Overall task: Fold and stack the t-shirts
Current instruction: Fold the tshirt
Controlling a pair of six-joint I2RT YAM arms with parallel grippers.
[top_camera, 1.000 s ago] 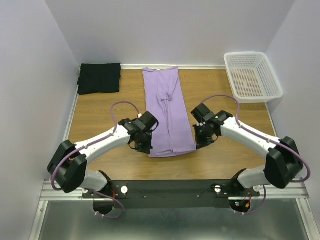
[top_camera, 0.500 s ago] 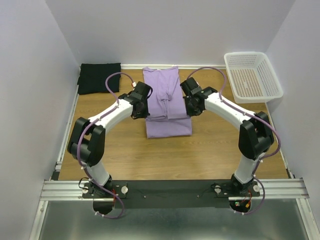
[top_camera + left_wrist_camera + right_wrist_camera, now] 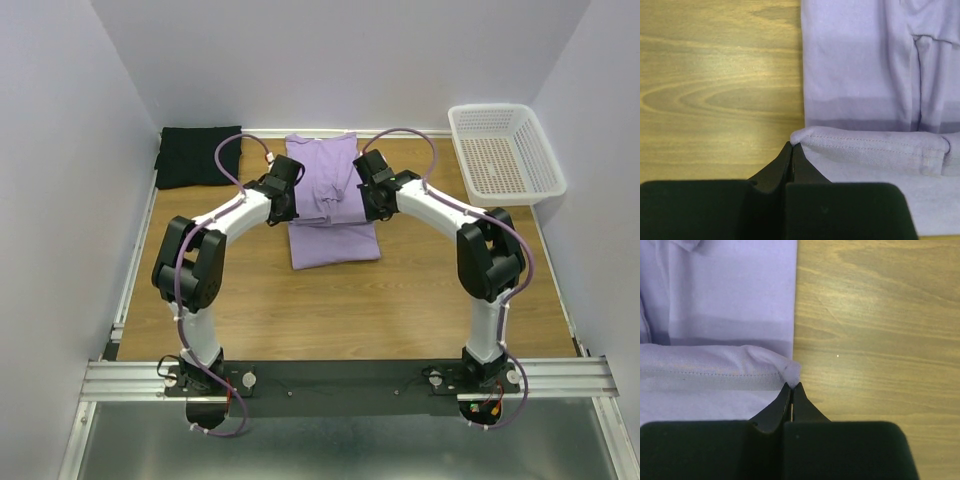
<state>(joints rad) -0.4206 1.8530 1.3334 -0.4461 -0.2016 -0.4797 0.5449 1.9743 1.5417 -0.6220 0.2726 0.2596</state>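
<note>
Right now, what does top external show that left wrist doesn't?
Only top external: the black shirt at the far left corner, the white basket far right, and the right hand at the lavender shirt's right edge. Only left wrist: the stitched hem pinched at its corner by the shut fingers, doubled over the layer below. Both: the left hand, the lavender shirt, the wooden table.

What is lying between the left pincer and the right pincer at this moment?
The lavender t-shirt: its folded hem spans from left pincer to right pincer, seen in the top view.
</note>
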